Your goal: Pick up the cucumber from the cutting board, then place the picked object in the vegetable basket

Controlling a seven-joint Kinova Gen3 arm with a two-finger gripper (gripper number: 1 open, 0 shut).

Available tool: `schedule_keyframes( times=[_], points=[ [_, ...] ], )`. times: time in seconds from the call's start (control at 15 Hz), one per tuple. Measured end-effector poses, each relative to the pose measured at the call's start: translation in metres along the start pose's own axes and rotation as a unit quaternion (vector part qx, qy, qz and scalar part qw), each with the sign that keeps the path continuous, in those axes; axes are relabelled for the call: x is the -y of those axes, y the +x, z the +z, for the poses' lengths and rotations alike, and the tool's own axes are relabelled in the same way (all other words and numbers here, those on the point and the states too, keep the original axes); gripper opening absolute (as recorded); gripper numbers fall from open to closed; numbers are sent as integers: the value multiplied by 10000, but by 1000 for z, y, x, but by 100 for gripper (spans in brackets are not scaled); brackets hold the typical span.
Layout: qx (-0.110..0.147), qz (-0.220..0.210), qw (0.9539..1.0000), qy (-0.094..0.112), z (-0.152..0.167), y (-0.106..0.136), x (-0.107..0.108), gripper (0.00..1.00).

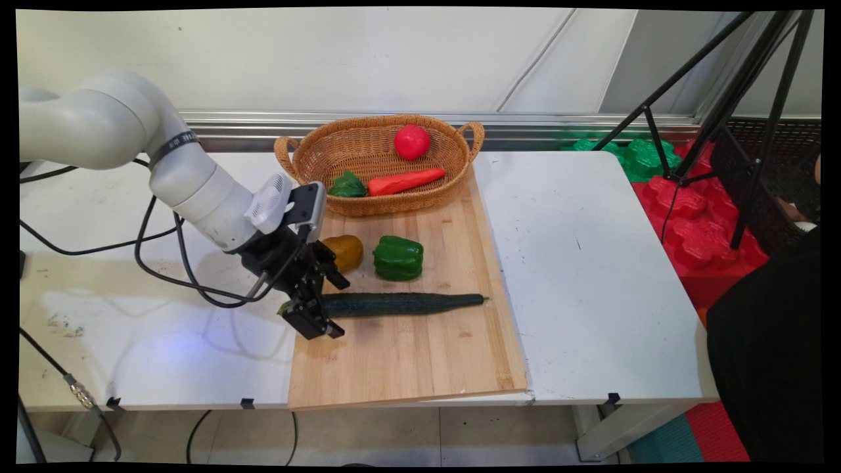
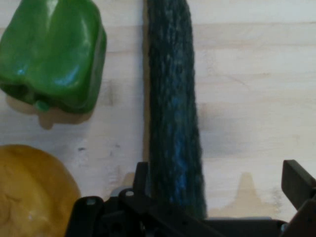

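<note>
A long dark green cucumber [image 1: 401, 304] [image 2: 173, 113] lies across a wooden cutting board [image 1: 420, 361] [image 2: 247, 98]. My gripper [image 1: 336, 306] [image 2: 219, 175] is low at the cucumber's left end, open, with the end lying between its fingers. In the hand view one finger [image 2: 140, 173] is right beside the cucumber, and the other [image 2: 296, 180] stands well apart from it. Just behind the cucumber sit a green bell pepper [image 1: 398, 257] [image 2: 52, 54] and a yellow pepper [image 1: 345, 253] [image 2: 29, 192], the yellow one close to my hand.
A wicker basket [image 1: 309, 157] at the board's far end holds a red tomato [image 1: 412, 142], a carrot [image 1: 404, 182] and a small green vegetable [image 1: 347, 186]. Black cables [image 1: 164, 263] hang from the arm. A tripod [image 1: 723, 98] and a person [image 1: 769, 368] are at the right.
</note>
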State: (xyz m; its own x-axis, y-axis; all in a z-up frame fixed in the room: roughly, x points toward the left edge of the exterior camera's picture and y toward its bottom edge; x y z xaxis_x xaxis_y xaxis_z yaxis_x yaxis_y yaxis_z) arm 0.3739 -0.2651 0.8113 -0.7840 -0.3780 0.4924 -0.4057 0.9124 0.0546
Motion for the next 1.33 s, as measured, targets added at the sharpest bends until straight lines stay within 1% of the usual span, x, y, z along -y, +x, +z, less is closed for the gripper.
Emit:
schedule_keyframes(
  times=[0.27, 0.6, 0.67, 1.0, 1.33],
  points=[
    [76, 88, 9998, 132, 8, 1, 3, 100],
    [138, 182, 9996, 157, 14, 0, 5, 100],
    [138, 204, 9996, 156, 15, 0, 5, 0],
    [119, 308, 9993, 163, 16, 0, 6, 0],
    [42, 343, 9992, 198, 8, 0, 6, 0]
  ],
)
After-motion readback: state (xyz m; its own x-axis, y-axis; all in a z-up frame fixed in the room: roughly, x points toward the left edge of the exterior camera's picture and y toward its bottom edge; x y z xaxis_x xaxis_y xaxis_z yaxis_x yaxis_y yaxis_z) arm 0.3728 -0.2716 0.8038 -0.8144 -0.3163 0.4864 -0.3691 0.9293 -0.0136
